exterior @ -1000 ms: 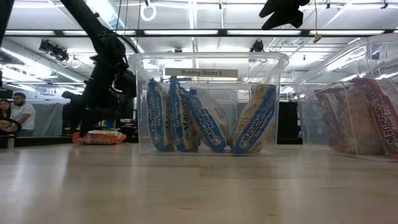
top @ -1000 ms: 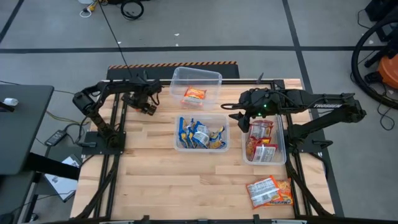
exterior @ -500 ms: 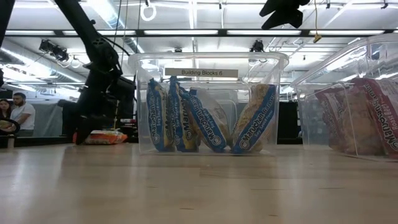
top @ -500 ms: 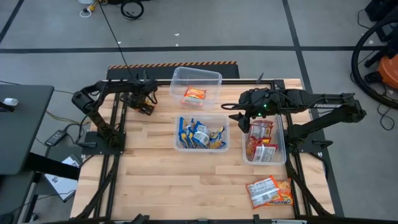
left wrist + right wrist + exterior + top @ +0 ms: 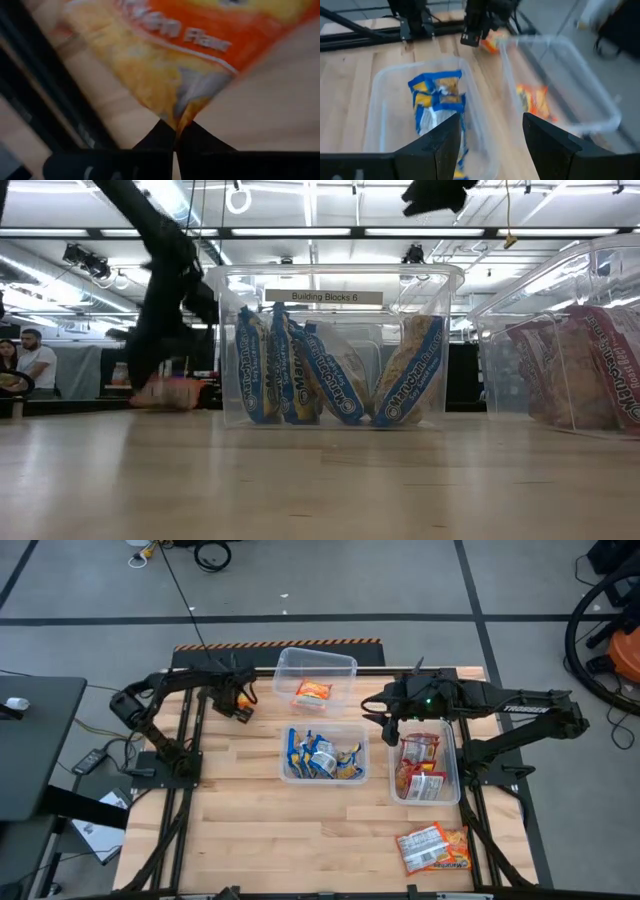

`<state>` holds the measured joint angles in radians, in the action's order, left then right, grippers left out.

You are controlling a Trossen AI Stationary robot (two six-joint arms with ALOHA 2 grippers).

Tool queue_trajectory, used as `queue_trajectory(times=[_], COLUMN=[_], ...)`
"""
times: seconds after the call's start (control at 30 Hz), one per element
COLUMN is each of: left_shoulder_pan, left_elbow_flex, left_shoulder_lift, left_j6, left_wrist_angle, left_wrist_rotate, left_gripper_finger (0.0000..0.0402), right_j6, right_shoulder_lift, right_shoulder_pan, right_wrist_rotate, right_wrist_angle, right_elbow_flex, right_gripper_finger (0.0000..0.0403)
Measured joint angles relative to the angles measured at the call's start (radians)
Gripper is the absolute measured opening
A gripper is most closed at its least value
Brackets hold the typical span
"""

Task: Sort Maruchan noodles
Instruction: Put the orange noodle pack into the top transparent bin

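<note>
The left gripper [image 5: 240, 703] is clamped on one corner of an orange packet [image 5: 170, 55], and the left wrist view shows the pinched corner wedged between the two closed fingers with the rest of the wrapper hanging free. The gripper sits near the bench's far left corner, just beside the far tub [image 5: 316, 679], which already holds one orange packet [image 5: 313, 692]; gripping by the corner probably lets the packet dangle clear of the tub wall so it can be dropped in with its match. The middle tub [image 5: 325, 752], near the centre of the bench [image 5: 240, 810], holds the blue packets [image 5: 322, 756], which stand on edge in the low view. The right tub [image 5: 428, 768], along the bench's right edge, holds the red-and-white packets [image 5: 420, 768]. Two more packets [image 5: 434, 848] lie loose on the wood near the front right corner, one red and white and one more orange, not yet sorted. The right gripper [image 5: 390, 720] hovers above the gap between the middle and right tubs with its fingers [image 5: 440, 145] spread apart and empty, well clear of the left arm's path, seemingly free to go for the loose pair. The sort looks mostly done.
</note>
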<state>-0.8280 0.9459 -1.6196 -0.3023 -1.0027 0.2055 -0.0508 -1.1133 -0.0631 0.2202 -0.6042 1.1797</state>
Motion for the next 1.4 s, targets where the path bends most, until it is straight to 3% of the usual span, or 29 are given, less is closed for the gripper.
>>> queue_trajectory(times=[0.3, 0.57, 0.77, 1.0, 1.23, 1.4], left_shoulder_pan=[0.002, 0.002, 0.033, 0.118, 0.263, 0.355], left_elbow_flex=[0.366, 0.689, 0.701, 0.7, 0.7, 0.7], left_shoulder_lift=[0.221, 0.263, 0.232, 0.154, 0.074, 0.031], left_j6=[0.099, 0.09, -0.001, 0.052, 0.065, 0.028], left_wrist_angle=[-0.418, -0.474, -0.396, -0.331, -0.318, -0.247], left_wrist_rotate=[-0.23, -0.456, -0.505, -0.639, -0.654, -0.654], left_gripper_finger=[0.0004, 0.0003, 0.0003, 0.0003, 0.0003, 0.0003], right_j6=[0.403, 0.475, 0.633, 0.811, 0.84, 0.828], right_shoulder_lift=[-0.031, -0.248, -0.421, -0.533, -0.568, -0.585], right_shoulder_pan=[-0.003, -0.031, -0.039, -0.039, -0.038, -0.037], right_wrist_rotate=[0.05, 0.014, -0.016, 0.0, 0.008, -0.064], right_wrist_angle=[0.319, 0.389, 0.377, 0.364, 0.369, 0.326], right_elbow_flex=[0.0, 0.183, 0.332, 0.371, 0.373, 0.372], right_gripper_finger=[0.0226, 0.0271, 0.0287, 0.0272, 0.0253, 0.0239])
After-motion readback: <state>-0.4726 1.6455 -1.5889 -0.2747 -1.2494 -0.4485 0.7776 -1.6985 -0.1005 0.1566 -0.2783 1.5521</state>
